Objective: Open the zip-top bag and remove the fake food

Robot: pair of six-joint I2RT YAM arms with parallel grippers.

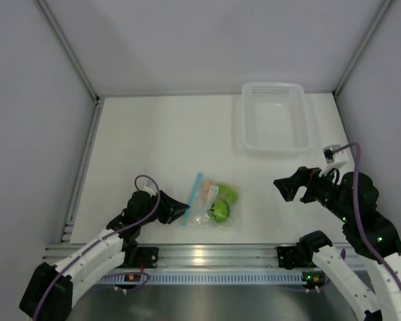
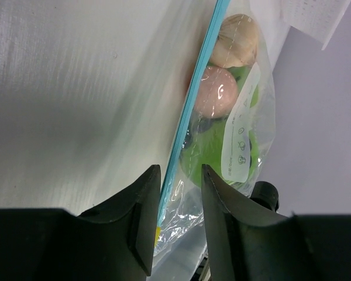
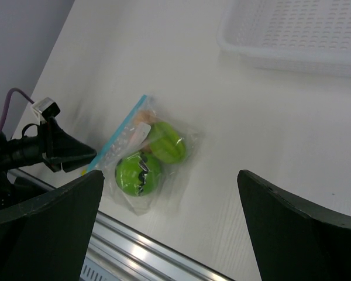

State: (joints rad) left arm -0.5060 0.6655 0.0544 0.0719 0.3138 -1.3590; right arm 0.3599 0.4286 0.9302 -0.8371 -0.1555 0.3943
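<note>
1. The zip-top bag [image 1: 210, 199] is lying unopened on the table [image 1: 154, 134], fake food [image 1: 226, 195] inside.
2. Its zip strip [image 2: 193, 99] is being straddled by the left gripper [image 2: 178, 175], jaws apart.
3. The right gripper [image 1: 284, 189] is being held wide open.

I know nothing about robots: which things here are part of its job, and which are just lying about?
In the job: zip-top bag; fake food inside it; left end effector, jaws either side of the bag's blue edge.
Just lying about: white basket, far right; right end effector, open, away from the bag.
</note>
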